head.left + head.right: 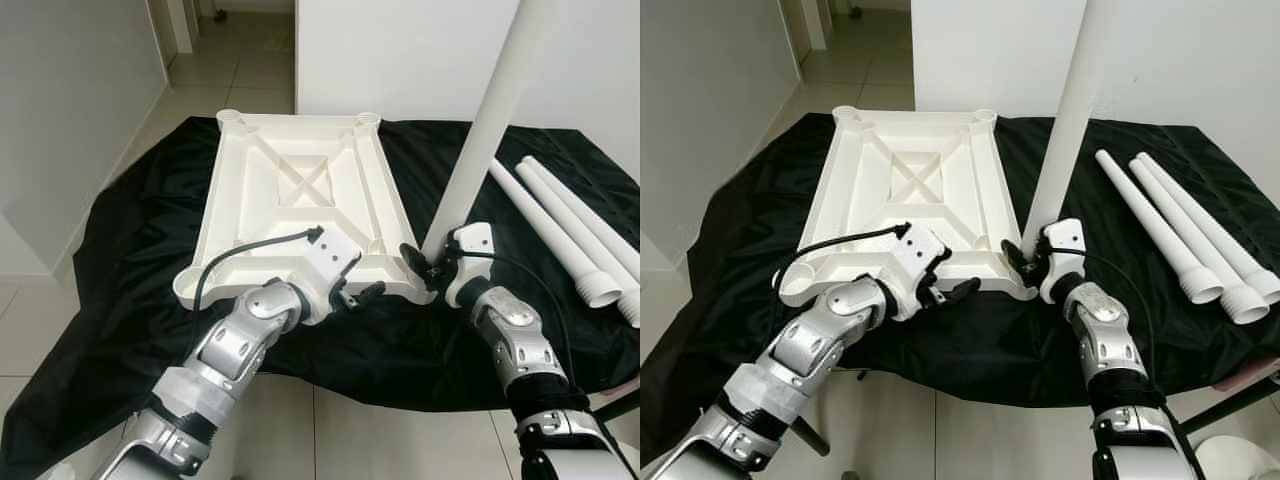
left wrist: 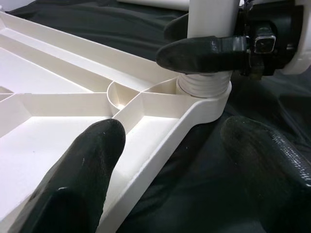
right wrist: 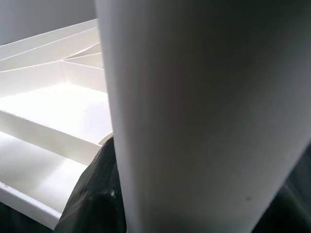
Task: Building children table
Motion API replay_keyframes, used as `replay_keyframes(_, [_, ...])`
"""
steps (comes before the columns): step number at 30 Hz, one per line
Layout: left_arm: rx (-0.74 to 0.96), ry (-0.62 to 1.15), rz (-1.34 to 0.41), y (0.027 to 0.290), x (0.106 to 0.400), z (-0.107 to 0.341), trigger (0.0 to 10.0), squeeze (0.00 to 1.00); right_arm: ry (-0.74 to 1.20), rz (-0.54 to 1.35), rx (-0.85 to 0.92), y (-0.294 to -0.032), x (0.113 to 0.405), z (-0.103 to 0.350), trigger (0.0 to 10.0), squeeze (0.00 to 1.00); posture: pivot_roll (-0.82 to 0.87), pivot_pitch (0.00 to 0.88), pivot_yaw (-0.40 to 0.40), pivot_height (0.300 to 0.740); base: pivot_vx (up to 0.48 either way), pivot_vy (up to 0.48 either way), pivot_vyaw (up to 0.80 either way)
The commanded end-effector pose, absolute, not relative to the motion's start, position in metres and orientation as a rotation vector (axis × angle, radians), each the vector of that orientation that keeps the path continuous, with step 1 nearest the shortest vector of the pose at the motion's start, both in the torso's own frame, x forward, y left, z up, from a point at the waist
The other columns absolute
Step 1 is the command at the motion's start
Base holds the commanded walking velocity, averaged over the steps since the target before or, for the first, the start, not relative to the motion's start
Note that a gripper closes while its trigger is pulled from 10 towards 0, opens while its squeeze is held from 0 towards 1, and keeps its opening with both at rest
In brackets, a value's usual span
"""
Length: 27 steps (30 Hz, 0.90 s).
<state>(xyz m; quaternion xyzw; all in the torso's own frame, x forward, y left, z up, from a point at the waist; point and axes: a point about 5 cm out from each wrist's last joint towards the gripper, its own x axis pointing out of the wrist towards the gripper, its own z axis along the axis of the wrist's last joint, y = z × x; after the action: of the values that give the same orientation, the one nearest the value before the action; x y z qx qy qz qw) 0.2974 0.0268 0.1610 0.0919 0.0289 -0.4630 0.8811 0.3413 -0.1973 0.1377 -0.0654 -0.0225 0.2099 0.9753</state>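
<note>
- The left gripper (image 1: 368,293), fingers spread, straddles the near rim of the upturned white tabletop (image 1: 300,205).
- The right gripper (image 1: 425,262) clasps the upright white leg (image 1: 485,125), its threaded end seated in the tabletop's near right corner socket.
- Three more legs (image 1: 1180,232) lie further right on the black cloth (image 1: 130,250).

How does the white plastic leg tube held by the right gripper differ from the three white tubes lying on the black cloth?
The held white leg tube stands nearly upright; the three loose white tubes lie flat on the black cloth. The held tube's threaded end sits in the near right corner socket of the upturned white tabletop, gripped by the right gripper; the loose tubes are untouched. All look alike in colour and shape.
</note>
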Motion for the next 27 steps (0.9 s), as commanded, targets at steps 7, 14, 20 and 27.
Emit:
replay_keyframes(7, [0.213, 0.014, -1.015, 0.024, 0.293, 0.163, 10.0, 0.00, -0.010, 0.365, -0.140, -0.203, 0.340, 0.129, 10.0, 0.00, -0.01, 0.020, 0.003, 0.740, 0.000, 0.000, 0.00])
replay_keyframes(14, [0.258, -0.007, -1.000, 0.025, 0.295, 0.162, 10.0, 0.00, -0.022, 0.279, -0.113, -0.201, 0.342, 0.131, 10.0, 0.00, -0.01, 0.022, 0.003, 0.740, 0.000, 0.000, 0.00])
replay_keyframes(20, [0.228, 0.010, -1.017, 0.023, 0.294, 0.161, 10.0, 0.00, -0.047, 0.104, -0.050, -0.196, 0.342, 0.136, 10.0, 0.00, -0.02, 0.020, -0.002, 0.740, 0.000, 0.000, 0.00])
replay_keyframes(27, [0.226, 0.002, -1.028, 0.020, 0.292, 0.160, 10.0, 0.00, -0.070, -0.152, -0.005, -0.184, 0.330, 0.132, 10.0, 0.00, -0.02, 0.011, -0.008, 0.740, 0.000, 0.000, 0.00])
